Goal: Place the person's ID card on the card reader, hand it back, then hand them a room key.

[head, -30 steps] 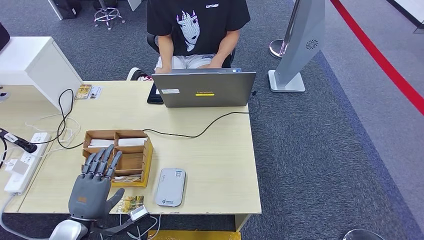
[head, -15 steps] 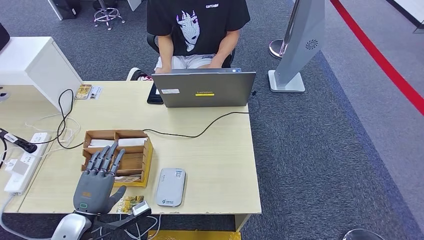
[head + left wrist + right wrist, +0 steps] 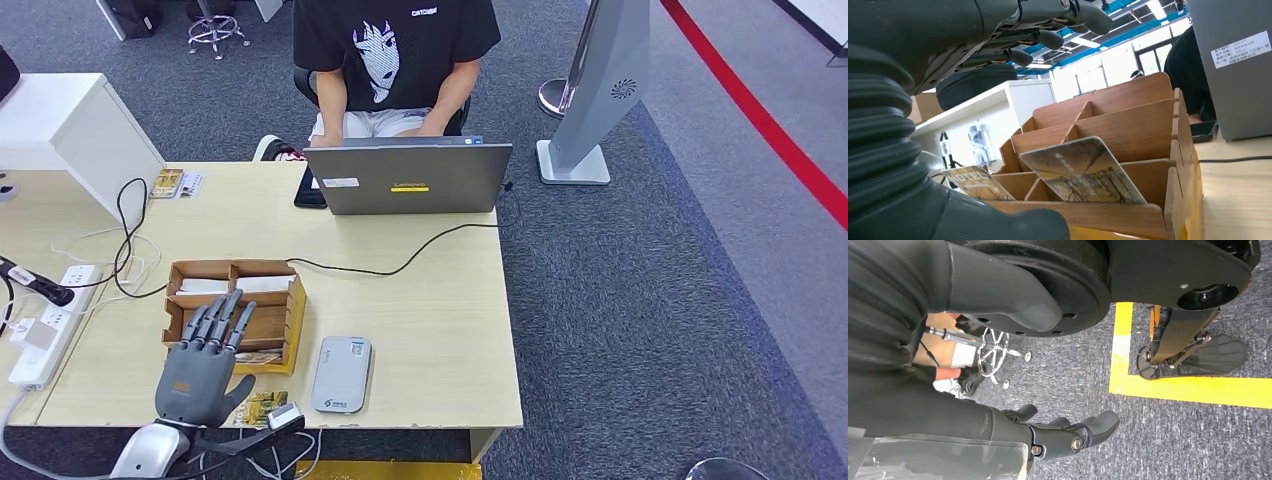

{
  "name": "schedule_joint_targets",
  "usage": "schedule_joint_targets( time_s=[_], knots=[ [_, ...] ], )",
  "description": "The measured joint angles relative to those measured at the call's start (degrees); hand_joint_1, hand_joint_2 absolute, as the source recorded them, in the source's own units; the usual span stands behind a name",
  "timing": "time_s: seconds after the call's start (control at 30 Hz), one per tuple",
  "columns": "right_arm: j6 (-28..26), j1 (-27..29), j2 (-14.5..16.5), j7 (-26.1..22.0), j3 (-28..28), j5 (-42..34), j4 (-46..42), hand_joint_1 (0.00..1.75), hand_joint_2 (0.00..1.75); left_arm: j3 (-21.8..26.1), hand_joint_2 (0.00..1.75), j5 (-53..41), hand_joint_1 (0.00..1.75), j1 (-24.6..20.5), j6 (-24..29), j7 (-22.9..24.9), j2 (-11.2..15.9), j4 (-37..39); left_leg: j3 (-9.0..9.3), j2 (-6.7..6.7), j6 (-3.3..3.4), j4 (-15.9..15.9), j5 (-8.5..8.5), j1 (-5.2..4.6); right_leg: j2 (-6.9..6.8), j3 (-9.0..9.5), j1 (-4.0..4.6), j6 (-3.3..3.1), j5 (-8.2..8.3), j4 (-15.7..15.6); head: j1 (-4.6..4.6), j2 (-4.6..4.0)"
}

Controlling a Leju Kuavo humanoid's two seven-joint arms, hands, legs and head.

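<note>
My left hand (image 3: pixel 200 368) hovers open over the near end of the wooden organiser (image 3: pixel 270 300), fingers spread and pointing at its compartments, with nothing held. In the left wrist view the fingers (image 3: pixel 1048 37) reach above the organiser (image 3: pixel 1128 125), where a picture-printed key card (image 3: pixel 1080 172) leans in the nearest slot and a second card marked HOTEL (image 3: pixel 973 182) lies beside it. A yellowish card (image 3: pixel 262 404) lies on the desk by my thumb. The grey card reader (image 3: pixel 341 374) lies just right of the organiser. My right hand (image 3: pixel 1068 432) hangs above the floor, fingers loose, holding nothing.
A person in a black T-shirt (image 3: pixel 395 50) sits behind an open laptop (image 3: pixel 408 178) at the far edge of the desk. A black cable (image 3: pixel 400 262) runs from it towards the organiser. A power strip (image 3: pixel 50 320) with cables lies at the left. A phone (image 3: pixel 309 190) lies beside the laptop.
My left hand has drifted slightly to the right, over the organiser's near end, still spread. Nothing else moved.
</note>
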Motion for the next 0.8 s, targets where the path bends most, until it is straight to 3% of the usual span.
schedule_joint_targets(
  time_s=[0.2,0.23,0.33,0.37,0.8],
  knots=[
    [0.0,0.0,-0.02,-0.04,0.05,0.03,0.0,0.0,1.75,0.0,1.75,-0.12,0.0,-0.23,0.01,0.2,0.15,1.15,0.0,0.0,0.0,0.0,0.0,0.0,0.0,0.0,0.0,0.0,0.0,0.0,0.0,0.0],
    [0.0,0.0,-0.03,-0.04,0.05,0.04,0.0,0.0,1.75,0.0,1.75,-0.15,0.18,-0.25,0.02,0.2,0.16,1.31,0.0,0.0,0.0,0.0,0.0,0.0,0.0,0.0,0.0,0.0,0.0,0.0,0.0,0.0],
    [0.0,0.0,-0.04,-0.02,0.08,0.14,0.0,0.0,1.75,0.0,1.75,-0.22,1.49,-0.27,0.11,0.2,0.18,1.7,0.0,0.0,0.0,0.0,0.0,0.0,0.0,0.0,0.0,0.0,0.0,0.0,0.0,0.0],
    [0.0,0.0,-0.04,-0.03,0.08,0.17,0.0,0.0,1.75,0.0,1.75,-0.22,1.75,-0.28,0.15,0.2,0.19,1.82,0.0,0.0,0.0,0.0,0.0,0.0,0.0,0.0,0.0,0.0,0.0,0.0,0.0,0.0],
    [0.03,-0.01,-0.11,-0.15,0.75,0.62,0.0,0.0,1.75,0.0,1.75,0.03,1.75,-0.55,1.01,0.2,0.64,3.6,0.0,0.0,0.0,0.0,0.0,0.0,0.0,0.0,0.0,0.0,0.0,0.0,0.0,0.0]
  ],
)
